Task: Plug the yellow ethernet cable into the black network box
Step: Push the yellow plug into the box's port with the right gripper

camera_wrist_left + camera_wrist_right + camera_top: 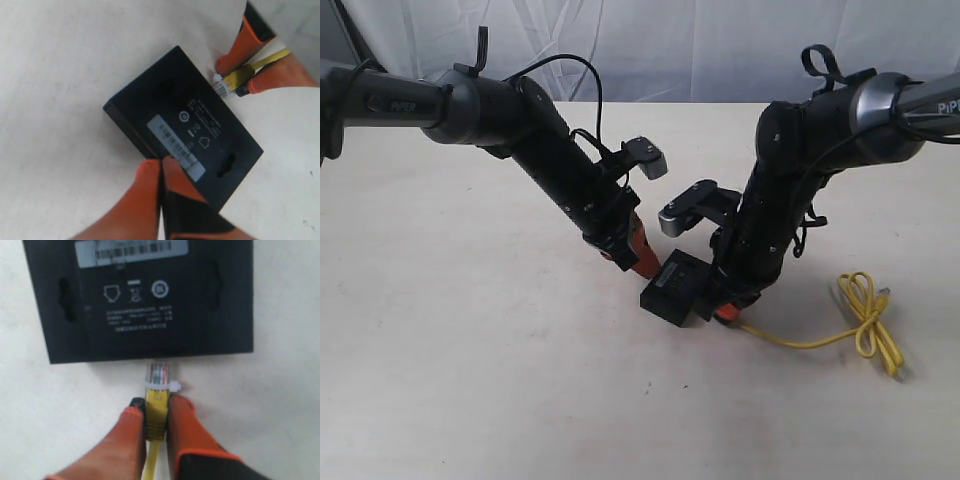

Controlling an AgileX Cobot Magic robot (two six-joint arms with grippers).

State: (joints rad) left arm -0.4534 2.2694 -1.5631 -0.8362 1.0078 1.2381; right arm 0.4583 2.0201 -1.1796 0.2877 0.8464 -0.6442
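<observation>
The black network box point(670, 288) point(185, 125) point(140, 295) lies flat on the table, label side up. My left gripper point(638, 262) point(156, 165) is shut with nothing between its fingers, and its orange tips rest against the box's edge by the grey label. My right gripper point(725, 310) point(156, 407) is shut on the yellow ethernet cable point(156, 412) just behind its clear plug point(159, 374) point(225, 84). The plug tip points at the opposite side wall of the box and sits right at it. The rest of the cable trails right to a knotted loop point(865, 315).
The pale table point(470, 380) extends on all sides of the box. A white curtain point(670, 50) hangs behind it. The cable's free end point(902, 372) lies near the right front. Both black arms lean in over the middle.
</observation>
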